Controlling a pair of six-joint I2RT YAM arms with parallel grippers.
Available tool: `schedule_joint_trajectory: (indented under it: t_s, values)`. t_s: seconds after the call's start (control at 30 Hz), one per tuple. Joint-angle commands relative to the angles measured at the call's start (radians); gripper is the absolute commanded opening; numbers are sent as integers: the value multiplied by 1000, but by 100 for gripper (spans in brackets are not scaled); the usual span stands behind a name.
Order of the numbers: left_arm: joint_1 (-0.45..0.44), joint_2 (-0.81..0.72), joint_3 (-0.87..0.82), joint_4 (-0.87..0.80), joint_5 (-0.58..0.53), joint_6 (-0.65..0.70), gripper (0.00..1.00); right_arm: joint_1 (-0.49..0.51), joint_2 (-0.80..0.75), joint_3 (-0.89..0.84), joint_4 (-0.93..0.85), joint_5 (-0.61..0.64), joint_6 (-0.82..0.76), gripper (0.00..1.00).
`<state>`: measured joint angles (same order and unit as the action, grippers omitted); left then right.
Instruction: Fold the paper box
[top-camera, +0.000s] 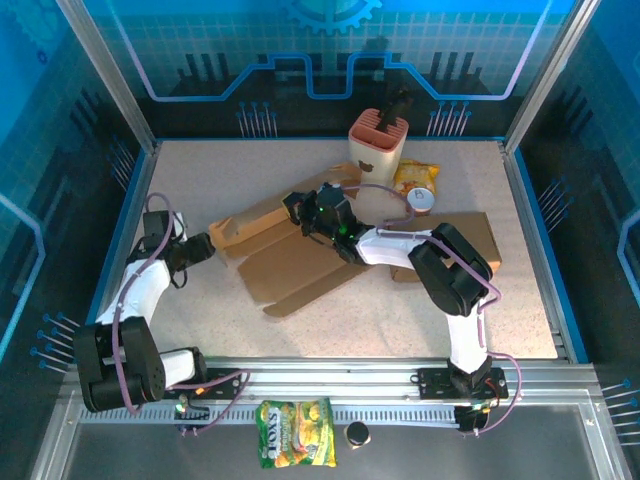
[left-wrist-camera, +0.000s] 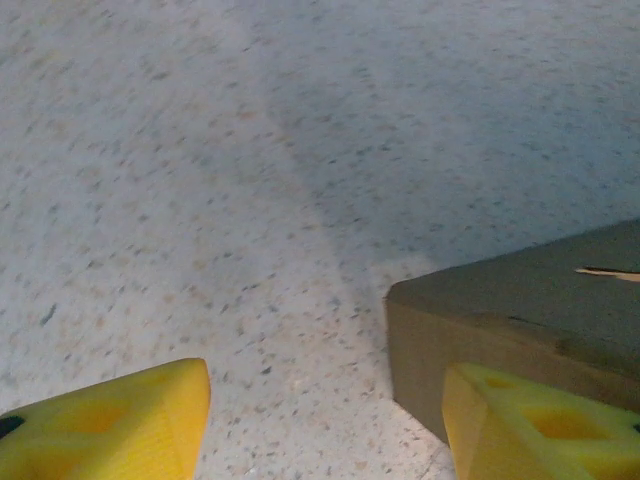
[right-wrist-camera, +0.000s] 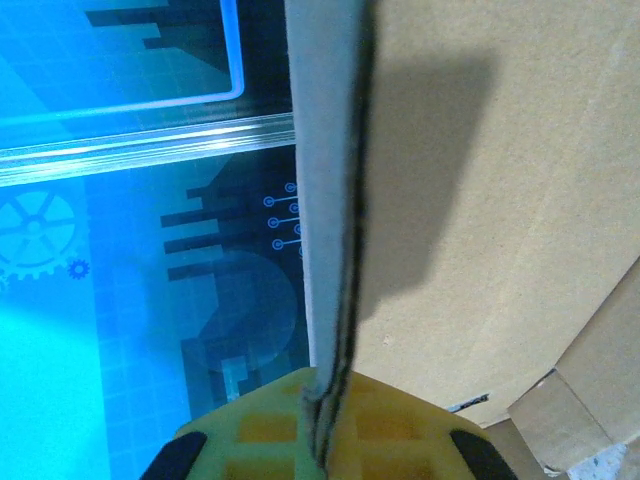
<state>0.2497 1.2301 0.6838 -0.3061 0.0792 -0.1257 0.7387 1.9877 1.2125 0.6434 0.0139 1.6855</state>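
- The tabletop (top-camera: 400, 320) is carrying most things, and the paper box (top-camera: 300, 265) is lying across its middle as a mostly flat brown sheet, with its long flaps fanning toward the near-left and one panel reaching toward the right edge.
- Judging by this, the fold is only beginning: only the long far wall is standing and no corners are tucked. One panel near the centre is lifting off the surface, and the rest is waiting to be creased and closed.
- The right gripper (top-camera: 303, 208) is reaching in from the right side to the centre of the sheet. In the right wrist view its yellow fingers (right-wrist-camera: 250, 430) are pinching the cardboard's edge, which is running straight up from between them.
- The left gripper (top-camera: 205, 246) is sitting at the box's left end, toward the left edge of the tabletop. Its jaws are standing wide with bare surface between them, and the box's corner (left-wrist-camera: 500, 320) is lying just beyond the one fingertip (left-wrist-camera: 520, 430), ungripped.
- A pink-and-cream cup (top-camera: 378, 140) is standing at the far edge with a dark tool in it.
- A yellow snack bag (top-camera: 415, 178) and a small round can (top-camera: 421, 201) are resting just beside it, off the box's far side.
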Motion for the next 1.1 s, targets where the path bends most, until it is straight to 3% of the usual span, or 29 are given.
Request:
schedule_joint_trajectory:
  t_s: [0.0,0.2,0.37,0.5,0.9,1.07]
  values:
    - [5,20,9,34,120,188,64,1,32,36,-46,-17,15,0]
    - [5,57,7,80,124,188,66,0,39,50,-49,-20,24,0]
    - [-15,87,26,96,196,219,66,1,46,50,-45,-23,35,0]
    - [-61,71,8,92,186,243,66,-4,56,62,-38,-26,39,0]
    - [-78,6,-20,99,175,265,65,-12,58,67,-28,-47,48,0]
    - [-39,-46,-19,54,122,245,54,-33,37,53,-50,-68,25,0]
